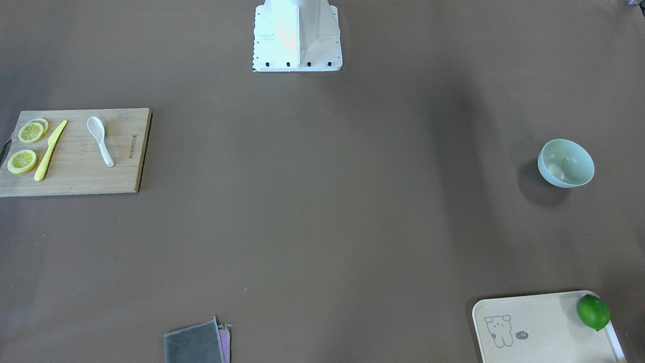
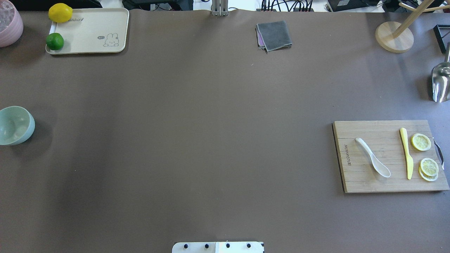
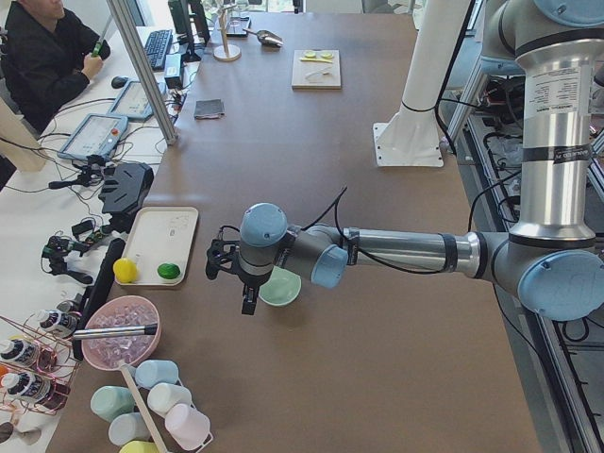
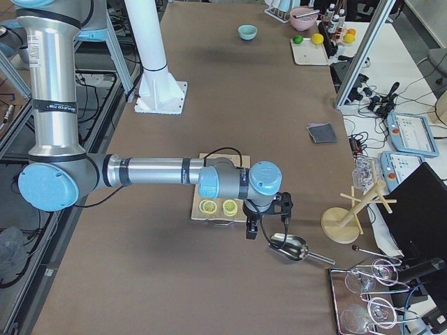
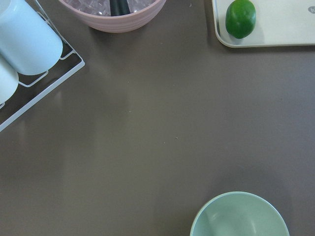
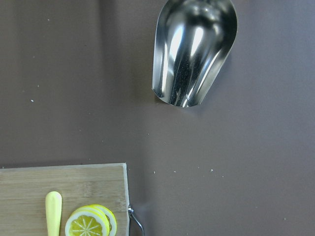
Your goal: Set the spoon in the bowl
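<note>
From where I stand the spoon (image 2: 372,157) is glossy white, like glazed china, the knife (image 2: 406,154) a duller yellow plastic, and the cutting board (image 2: 383,130) pale matt wood with plain grain lines. The bowl (image 1: 565,163) is smooth with a soft satin sheen, while the table cover (image 2: 211,140) is flat, matt brown. The scoop (image 6: 193,51) is mirror-polished metal, and the folded grey cloth (image 2: 275,35) looks soft and napped.
</note>
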Action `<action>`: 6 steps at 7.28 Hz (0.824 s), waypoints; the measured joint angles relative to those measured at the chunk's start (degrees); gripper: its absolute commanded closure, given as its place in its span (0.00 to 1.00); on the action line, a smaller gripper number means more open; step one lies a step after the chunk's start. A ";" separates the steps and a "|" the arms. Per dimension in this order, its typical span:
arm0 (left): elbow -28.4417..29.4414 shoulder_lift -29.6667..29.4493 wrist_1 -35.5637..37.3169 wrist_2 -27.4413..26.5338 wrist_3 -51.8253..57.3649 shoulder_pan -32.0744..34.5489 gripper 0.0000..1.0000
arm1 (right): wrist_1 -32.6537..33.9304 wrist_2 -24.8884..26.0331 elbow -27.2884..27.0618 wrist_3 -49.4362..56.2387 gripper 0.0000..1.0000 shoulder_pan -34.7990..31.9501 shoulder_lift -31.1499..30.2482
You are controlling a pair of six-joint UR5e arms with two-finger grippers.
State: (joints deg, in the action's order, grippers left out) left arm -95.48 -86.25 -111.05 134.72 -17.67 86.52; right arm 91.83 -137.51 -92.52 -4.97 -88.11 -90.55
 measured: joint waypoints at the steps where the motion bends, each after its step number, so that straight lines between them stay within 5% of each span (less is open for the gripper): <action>1: -0.17 -0.07 0.06 0.01 -0.04 0.01 0.02 | -0.01 -0.05 0.02 -0.26 0.00 0.02 -0.10; 6: -0.27 -0.07 0.23 -0.04 -0.17 -0.04 0.02 | -0.36 -0.13 0.14 -0.39 0.00 0.05 -0.50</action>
State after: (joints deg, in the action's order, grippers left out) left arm -95.75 -86.32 -110.83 134.68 -17.84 86.49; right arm 91.47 -137.64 -92.38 -5.36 -88.07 -91.05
